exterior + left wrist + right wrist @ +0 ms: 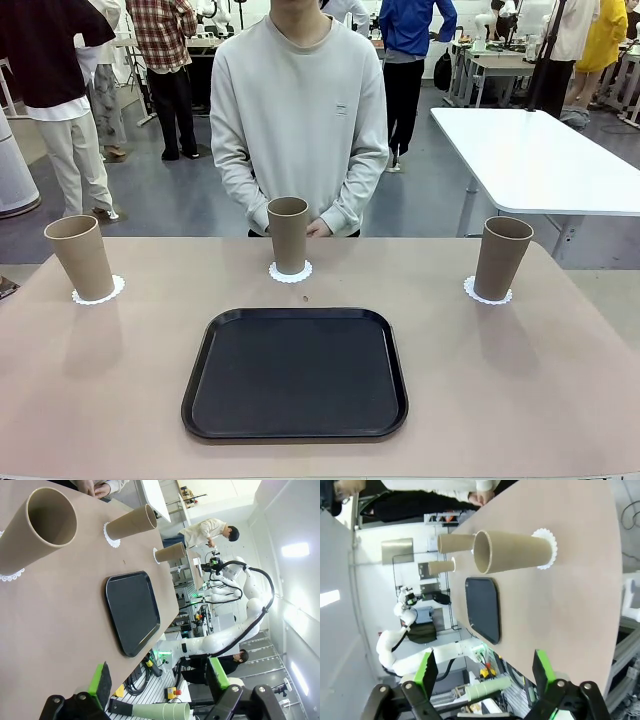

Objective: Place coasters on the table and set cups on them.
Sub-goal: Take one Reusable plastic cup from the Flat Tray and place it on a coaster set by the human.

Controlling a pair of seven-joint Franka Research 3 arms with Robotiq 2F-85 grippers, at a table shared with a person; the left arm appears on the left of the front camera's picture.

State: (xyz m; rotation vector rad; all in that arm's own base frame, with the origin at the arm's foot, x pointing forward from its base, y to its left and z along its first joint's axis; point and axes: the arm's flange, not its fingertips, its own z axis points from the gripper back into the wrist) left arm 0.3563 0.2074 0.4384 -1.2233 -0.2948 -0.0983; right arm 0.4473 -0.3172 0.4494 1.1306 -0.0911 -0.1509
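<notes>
All three cups [289,234] are being kept upright on coasters [291,272] across the table [520,380]. Both jaws are being held spread wide, left gripper [159,682] and right gripper [485,672], nothing gripped.

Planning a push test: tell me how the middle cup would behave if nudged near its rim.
The middle cup is tall on a narrow base, so it would probably tip, not slide. It looks empty, likely light. The coaster beneath may shift.
</notes>
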